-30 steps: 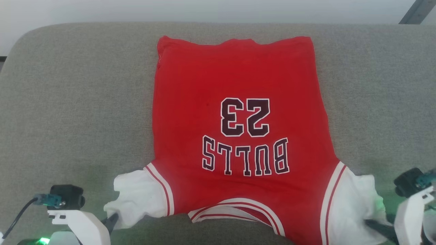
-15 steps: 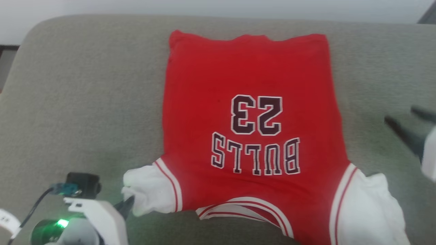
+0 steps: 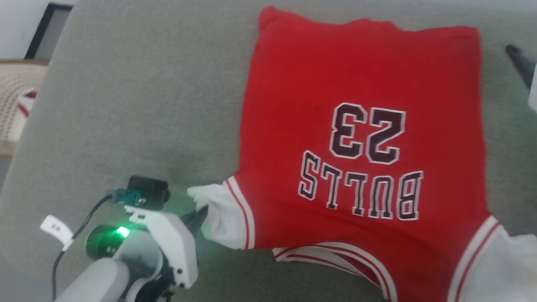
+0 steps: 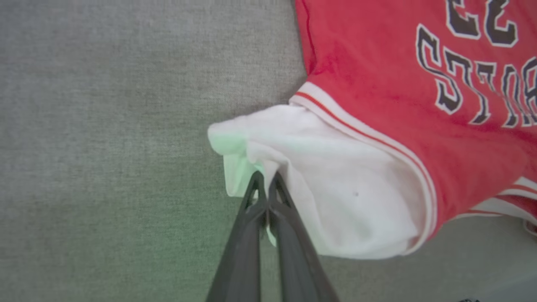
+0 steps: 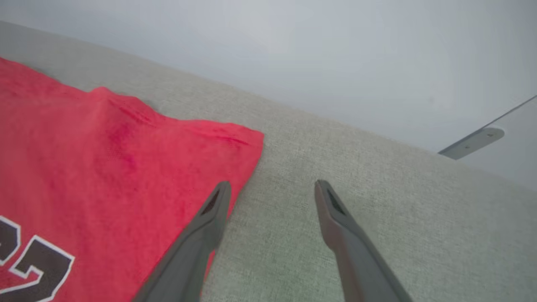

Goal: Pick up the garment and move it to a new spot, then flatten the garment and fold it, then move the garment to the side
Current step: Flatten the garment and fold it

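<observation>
Left tool [image 4: 265,184] pinched shut on garment [image 3: 361,75] sleeve edge, right tool [image 5: 272,188] spread wide by hem corner, grey cushion [image 3: 138,105] stretching leftward

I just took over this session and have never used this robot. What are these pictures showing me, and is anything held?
It is a two-armed robot, and each arm ends in two dark fingers. One picture looks down from its head. The other two come from cameras on the left and right wrists, looking along the fingers. A red jersey lies spread on a grey cushion, number 23 facing up. The left fingers are shut on the jersey's white sleeve. The right fingers are open and hold nothing, beside the jersey's far corner. A basket sits beyond the cushion's left edge.
</observation>
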`<state>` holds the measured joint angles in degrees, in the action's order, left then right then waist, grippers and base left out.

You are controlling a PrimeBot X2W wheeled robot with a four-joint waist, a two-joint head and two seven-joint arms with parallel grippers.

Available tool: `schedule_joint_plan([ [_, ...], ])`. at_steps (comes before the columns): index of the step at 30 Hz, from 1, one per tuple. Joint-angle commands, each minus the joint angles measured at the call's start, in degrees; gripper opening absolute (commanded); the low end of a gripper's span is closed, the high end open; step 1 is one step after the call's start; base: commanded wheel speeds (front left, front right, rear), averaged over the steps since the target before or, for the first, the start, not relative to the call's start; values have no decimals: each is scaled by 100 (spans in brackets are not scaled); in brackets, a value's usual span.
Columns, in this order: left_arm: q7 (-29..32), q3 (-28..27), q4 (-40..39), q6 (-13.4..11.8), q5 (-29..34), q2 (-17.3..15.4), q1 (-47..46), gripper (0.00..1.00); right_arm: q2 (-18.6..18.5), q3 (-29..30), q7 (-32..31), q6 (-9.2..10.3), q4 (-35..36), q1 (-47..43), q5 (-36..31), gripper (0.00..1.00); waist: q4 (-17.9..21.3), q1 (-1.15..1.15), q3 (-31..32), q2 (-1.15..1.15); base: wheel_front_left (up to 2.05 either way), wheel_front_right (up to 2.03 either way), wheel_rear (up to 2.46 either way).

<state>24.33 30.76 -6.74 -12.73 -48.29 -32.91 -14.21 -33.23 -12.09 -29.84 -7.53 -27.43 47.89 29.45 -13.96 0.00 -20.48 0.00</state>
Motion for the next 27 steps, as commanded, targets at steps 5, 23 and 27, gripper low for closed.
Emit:
schedule_joint_plan([
  [5, -192, 162, 327, 243, 127, 358, -446, 0, 154, -28, -153, 9, -1254, 831, -168, 100, -510, 0, -406, 0, 0, 0, 0],
  [23, -716, 317, 1409, 754, 117, 914, -1035, 0, 234, -558, -1614, 10, -3299, 1574, -491, 0, -799, 0, -560, 0, 0, 0, 0],
  [27, -762, 220, 1474, 724, 63, 789, -931, 0, 223, -1038, -1684, 9, -2698, 1461, -214, 0, -569, 0, -415, 0, 0, 0, 0],
])
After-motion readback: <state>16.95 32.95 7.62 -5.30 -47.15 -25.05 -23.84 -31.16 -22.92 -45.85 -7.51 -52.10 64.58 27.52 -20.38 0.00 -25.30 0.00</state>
